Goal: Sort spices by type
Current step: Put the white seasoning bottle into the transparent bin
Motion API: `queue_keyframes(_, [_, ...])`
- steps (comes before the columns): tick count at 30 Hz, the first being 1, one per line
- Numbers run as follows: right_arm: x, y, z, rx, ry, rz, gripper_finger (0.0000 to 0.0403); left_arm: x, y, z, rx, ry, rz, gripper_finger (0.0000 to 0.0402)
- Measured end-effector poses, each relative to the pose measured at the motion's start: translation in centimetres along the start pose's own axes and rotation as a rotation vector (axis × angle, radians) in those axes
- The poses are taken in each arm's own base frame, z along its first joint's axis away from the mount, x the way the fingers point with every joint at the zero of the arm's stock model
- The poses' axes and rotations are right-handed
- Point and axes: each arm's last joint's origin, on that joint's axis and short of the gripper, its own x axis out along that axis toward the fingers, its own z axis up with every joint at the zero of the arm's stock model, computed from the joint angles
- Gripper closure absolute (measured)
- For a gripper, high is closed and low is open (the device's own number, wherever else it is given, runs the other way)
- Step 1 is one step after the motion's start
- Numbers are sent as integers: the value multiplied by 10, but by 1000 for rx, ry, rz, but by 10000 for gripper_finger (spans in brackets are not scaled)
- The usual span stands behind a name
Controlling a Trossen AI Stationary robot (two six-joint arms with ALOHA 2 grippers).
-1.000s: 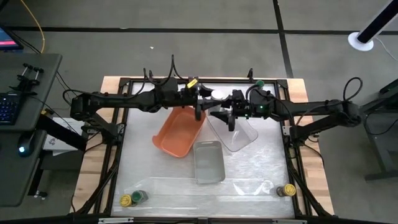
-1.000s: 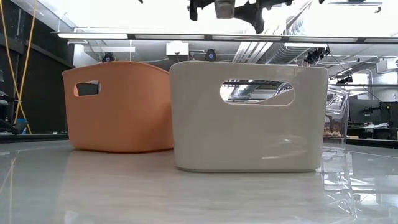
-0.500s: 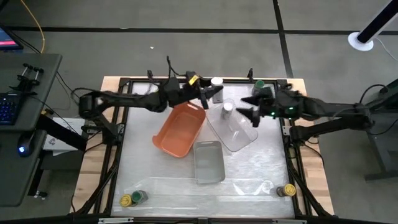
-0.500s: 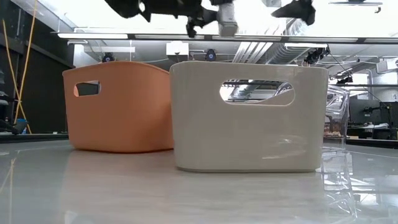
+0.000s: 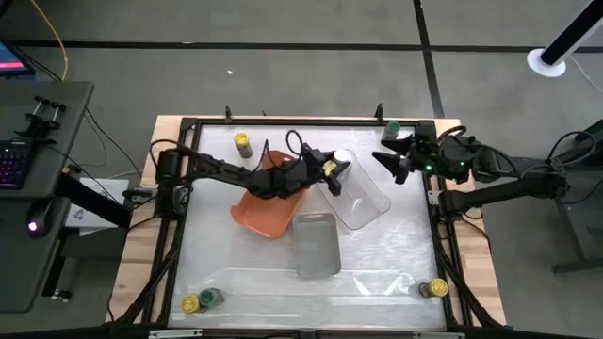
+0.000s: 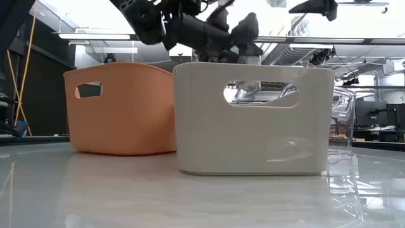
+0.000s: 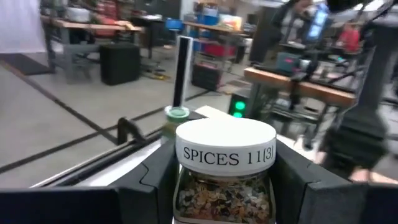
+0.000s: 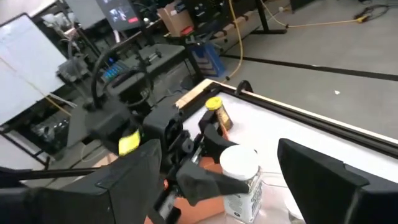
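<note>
Moved since earlier frames: left arm swung from back edge to over the trays, white-lidded jar carried along; right arm pulled back toward right back corner.
Left pincer point(image 5: 332, 170): pinching white-lidded spice jar point(image 7: 224, 163) just under its lid; jar upright in wrist view.
Right pincer point(image 5: 394, 161): spread wide, holding nothing, near green-lidded jar point(image 5: 391, 127) at back right corner.
Held jar position: over back edge of clear tray point(image 5: 363, 202), beside orange tray point(image 5: 268, 202); grey tray point(image 5: 317, 247) just in front.
Key relation: clear tray directly beneath left pincer; jar's long axis roughly vertical; left arm plainly nearer.
Other jars: yellow-lidded one point(image 5: 242, 143) at back left; yellow and green pair point(image 5: 200, 300) front left; one point(image 5: 436, 288) front right, on worktop point(image 5: 377, 254).
Judgement: handover to right pincer likely next.
</note>
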Motion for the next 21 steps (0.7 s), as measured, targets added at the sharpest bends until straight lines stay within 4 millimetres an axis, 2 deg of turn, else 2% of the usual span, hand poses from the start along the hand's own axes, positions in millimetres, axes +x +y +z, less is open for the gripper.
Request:
queue_keyframes(3, [3,1,-1,0,-3,-17,87,8,4,-14,-14,-13,1,245])
queue_keyframes(7, [9,3,-3,14,4,-26,87,17,8,-44,-86,59,-4,245])
queue_keyframes(9, [12,3,-4,26,10,-31,87,17,8,-53,-98,84,-6,245])
queue_keyframes(13, [24,6,-11,71,51,-56,87,16,5,-52,-88,73,-15,245])
queue_keyframes(16, [40,7,-24,88,127,-114,93,15,4,-54,-50,80,-18,245])
queue_keyframes(18, [54,7,-34,70,175,-160,108,15,4,-53,-51,78,-18,245])
queue_keyframes(21, [74,3,-44,81,208,-243,158,15,4,-53,-50,79,-21,245])
